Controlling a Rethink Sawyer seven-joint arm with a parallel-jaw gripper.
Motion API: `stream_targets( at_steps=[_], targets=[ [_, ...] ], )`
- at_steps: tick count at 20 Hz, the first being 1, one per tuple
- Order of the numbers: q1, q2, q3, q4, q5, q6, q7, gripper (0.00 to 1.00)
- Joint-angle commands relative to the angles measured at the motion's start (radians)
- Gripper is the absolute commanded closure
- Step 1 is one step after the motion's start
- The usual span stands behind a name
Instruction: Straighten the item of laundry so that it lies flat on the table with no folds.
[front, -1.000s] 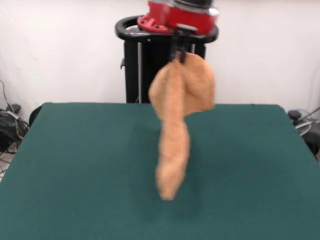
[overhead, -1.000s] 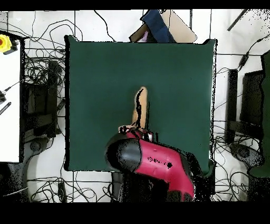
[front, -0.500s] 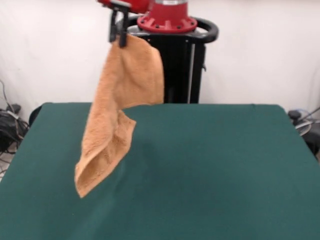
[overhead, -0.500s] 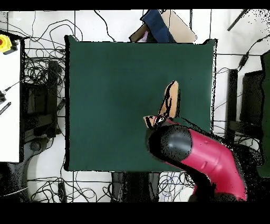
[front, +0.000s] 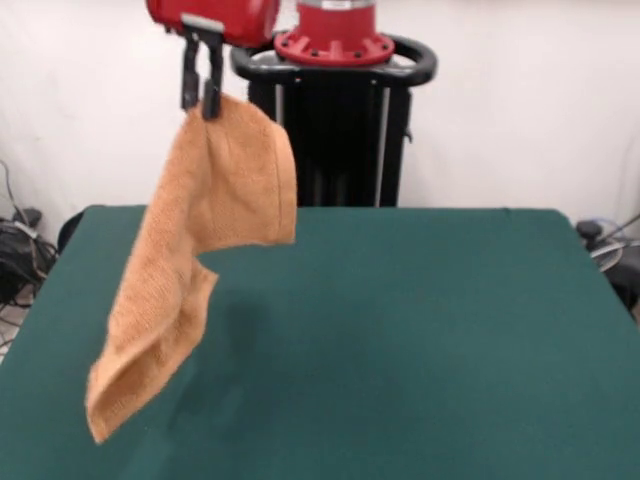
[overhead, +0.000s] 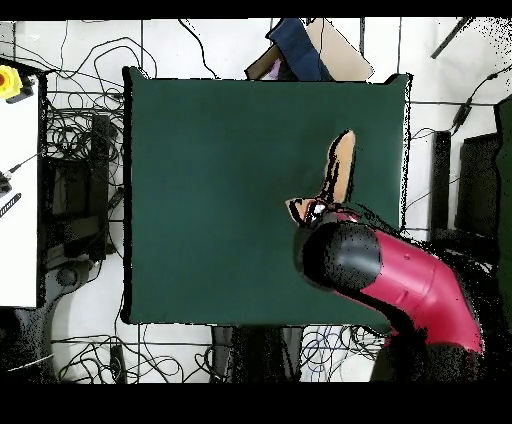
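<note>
Laundry here is an orange-tan terry towel, and it hangs in the air from one pinched edge, clear of the surface. In the front view its top sits at the upper left, clamped between the jaws of the gripper, which are closed narrowly on the cloth. From that held point the towel spreads into a broad rounded upper part with a straight lower hem on its right side, then narrows into a long folded tail that slants down and to the left, ending in a point above the near left part of the green surface. The fabric is doubled along that tail, so it is not flat. A faint shadow lies on the felt just right of the tail.

From overhead the towel shows only as a thin orange strip standing edge-on over the right half of the surface, with the red and black arm directly below it in the picture, reaching in from the robot's side.

Behind the surface in the front view stands the black pedestal against a white wall.
</note>
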Motion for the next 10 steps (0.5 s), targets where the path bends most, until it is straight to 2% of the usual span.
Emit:
stream_targets(
  at_steps=[1, 6, 10],
  targets=[
    [0.060, 0.070, 0.131, 0.208, -0.061, -0.173, 0.068, 1.00],
    [0.108, 0.096, 0.119, 0.269, -0.031, -0.259, 0.144, 1.00],
    [0.144, 0.101, 0.110, 0.311, 0.007, -0.281, 0.182, 1.00]
  ],
)
